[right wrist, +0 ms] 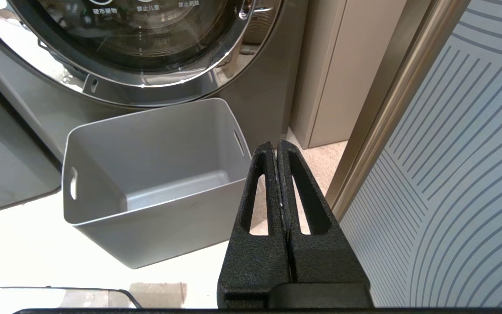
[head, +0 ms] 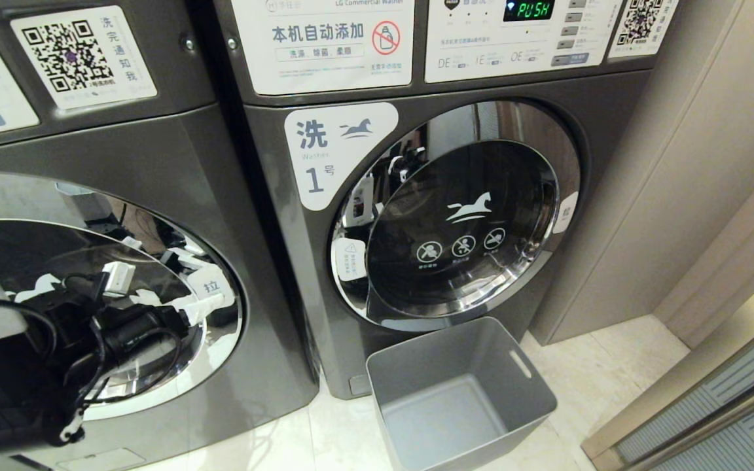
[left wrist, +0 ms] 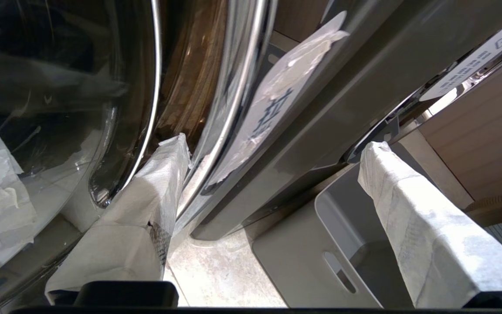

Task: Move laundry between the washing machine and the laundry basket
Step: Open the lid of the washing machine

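Your left claw (left wrist: 273, 144) gapes wide, empty, by the neighbouring washer's door rim (left wrist: 233, 109). Your right claw (right wrist: 277, 150) is pressed together above the floor. The laundry basket (head: 534, 399) stands below the washing machine (head: 455, 216), door shut.

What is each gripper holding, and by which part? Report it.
Nothing is held. The left gripper is open, its paper-wrapped fingers empty beside the left machine's chrome door rim. The right gripper is shut on nothing to the right of the grey plastic basket.
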